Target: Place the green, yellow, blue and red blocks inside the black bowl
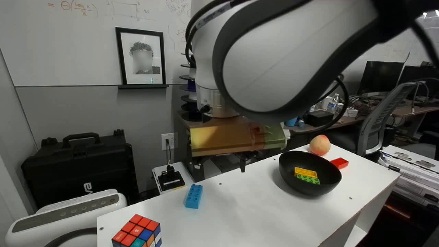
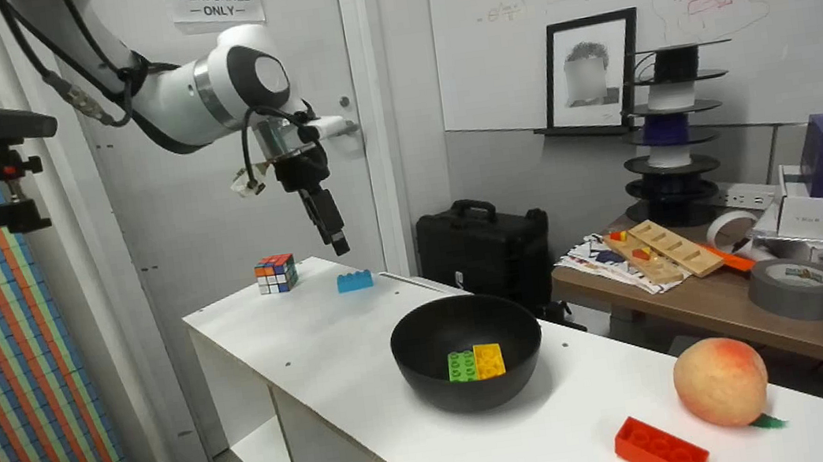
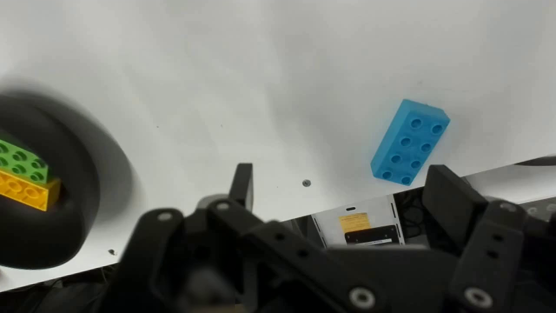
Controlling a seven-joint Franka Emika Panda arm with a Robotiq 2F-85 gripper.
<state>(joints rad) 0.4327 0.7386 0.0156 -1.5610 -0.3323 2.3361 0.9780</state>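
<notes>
The blue block lies studs up on the white surface near its edge, also in an exterior view and the wrist view. The black bowl holds the green block and the yellow block, side by side; both show in an exterior view too. The red block lies on the surface outside the bowl, and is out of the wrist view. My gripper is open and empty, above the surface, with the blue block ahead of its fingers, not between them.
A Rubik's cube stands near the blue block. A peach lies next to the red block. The white top's edge runs below the gripper in the wrist view. A black case stands beyond the surface.
</notes>
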